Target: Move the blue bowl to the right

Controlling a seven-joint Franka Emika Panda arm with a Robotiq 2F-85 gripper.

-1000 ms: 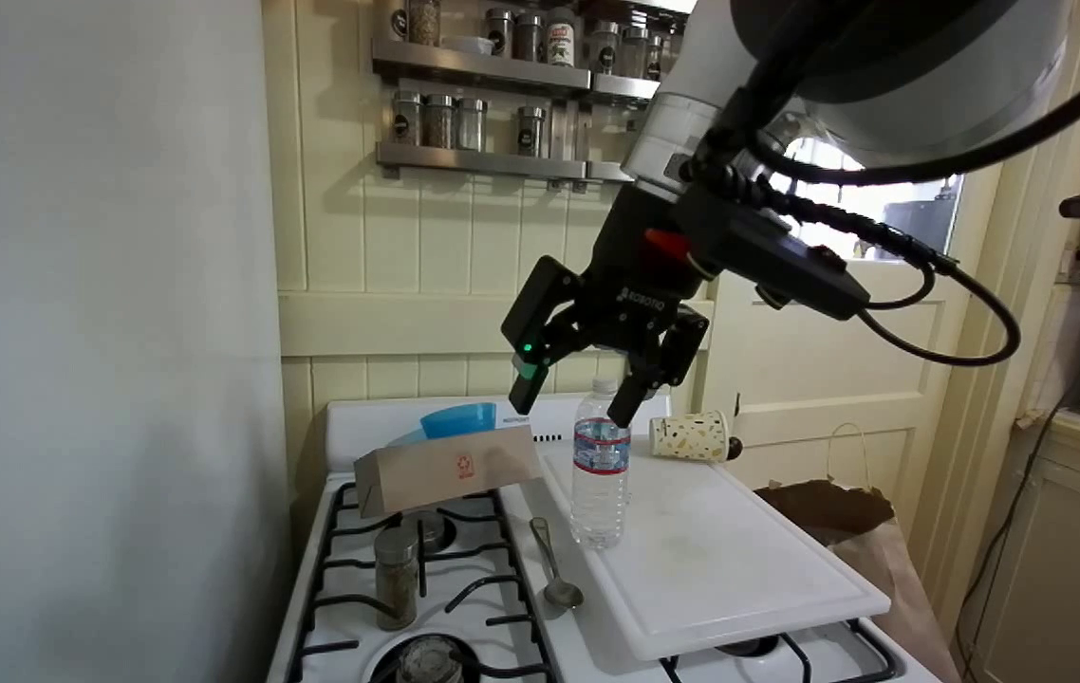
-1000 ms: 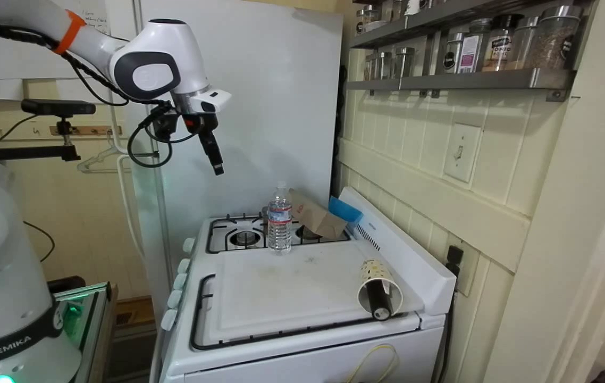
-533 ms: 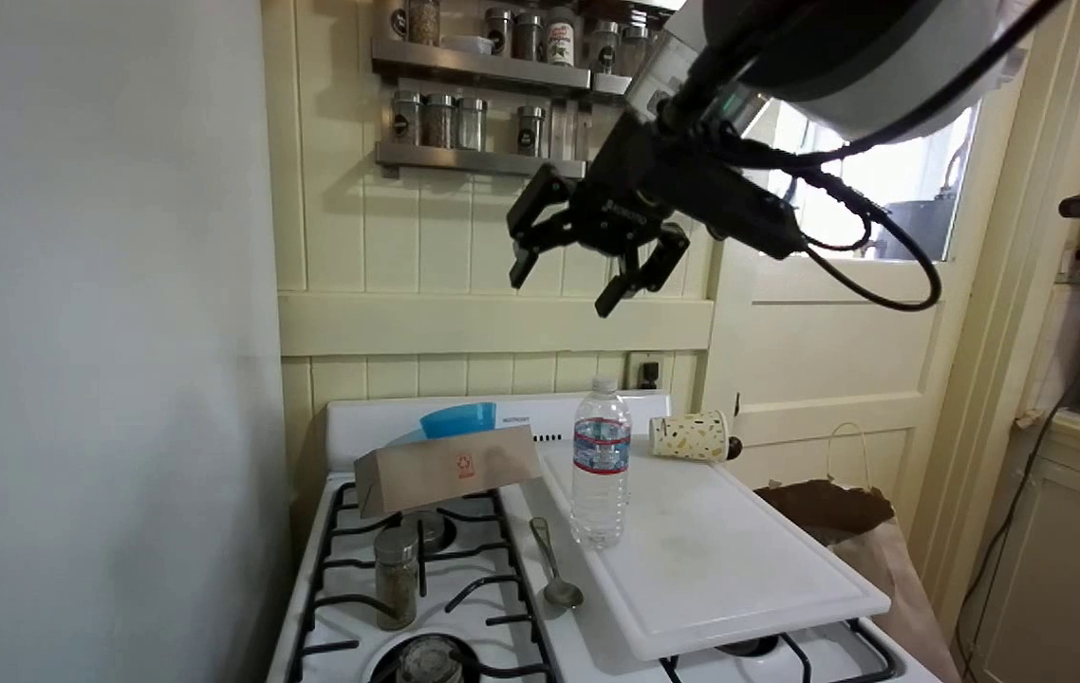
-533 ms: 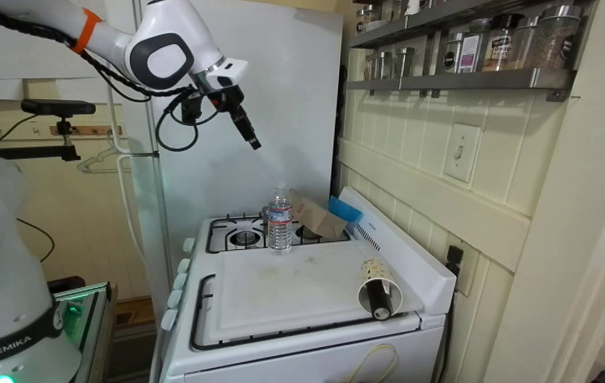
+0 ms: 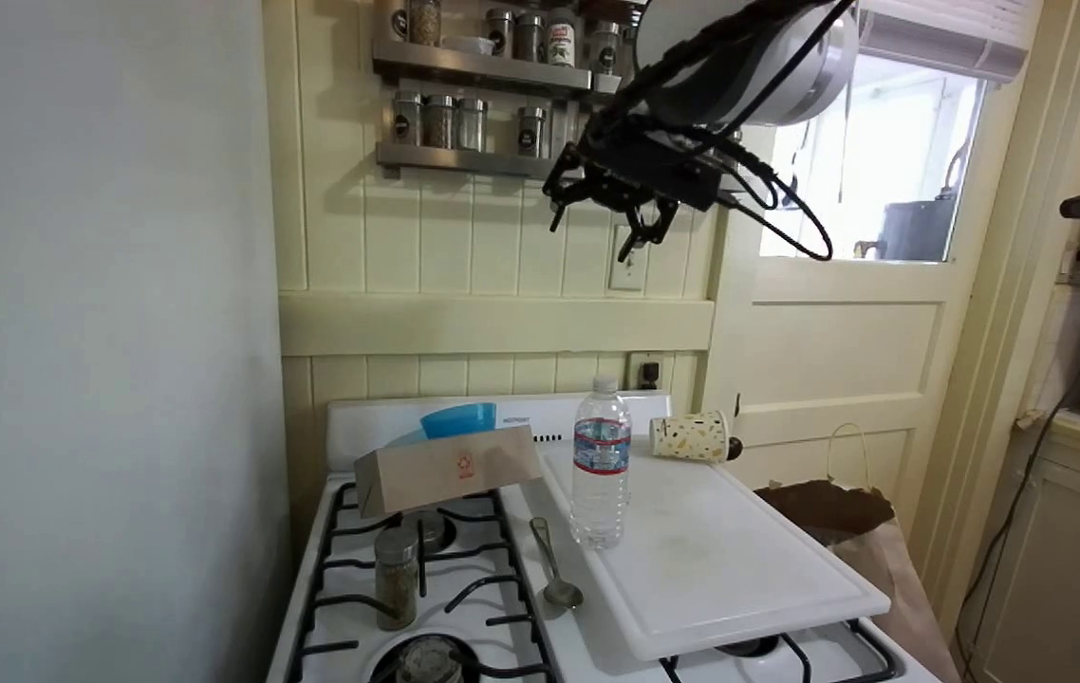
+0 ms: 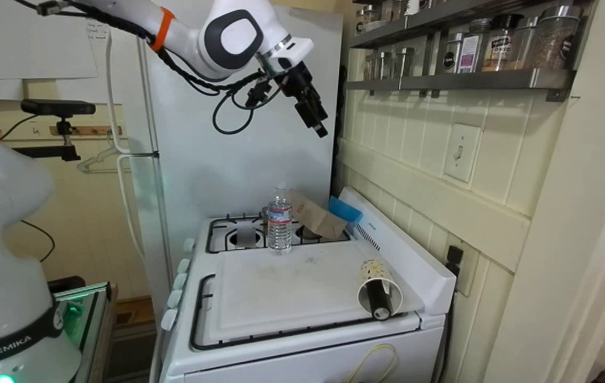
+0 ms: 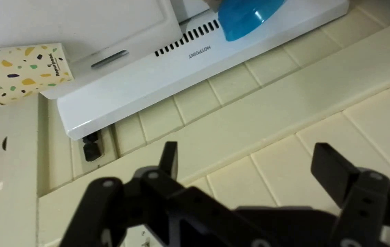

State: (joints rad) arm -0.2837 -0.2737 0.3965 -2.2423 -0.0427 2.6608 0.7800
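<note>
The blue bowl point(image 5: 459, 419) lies tilted at the back of the stove, partly hidden behind a cardboard box point(image 5: 455, 465). In an exterior view the bowl point(image 6: 345, 210) rests between the box point(image 6: 317, 217) and the stove's back panel. In the wrist view the bowl point(image 7: 250, 15) shows at the top edge, partly cut off. My gripper point(image 5: 590, 237) is open and empty, high above the stove in front of the back wall. It also shows in the other views point(image 6: 321, 130), and its fingers stand wide apart in the wrist view point(image 7: 244, 151).
A water bottle point(image 5: 601, 474) stands upright at the left edge of the white board point(image 5: 720, 560). A speckled cup point(image 5: 690, 436) lies on its side at the back. A spoon point(image 5: 554, 574) and spice jar point(image 5: 396, 579) are near the burners. Spice shelves point(image 5: 483, 71) hang on the wall.
My gripper has risen and moved toward the back wall, and it stays open. The bowl, box, bottle and cup have not moved.
</note>
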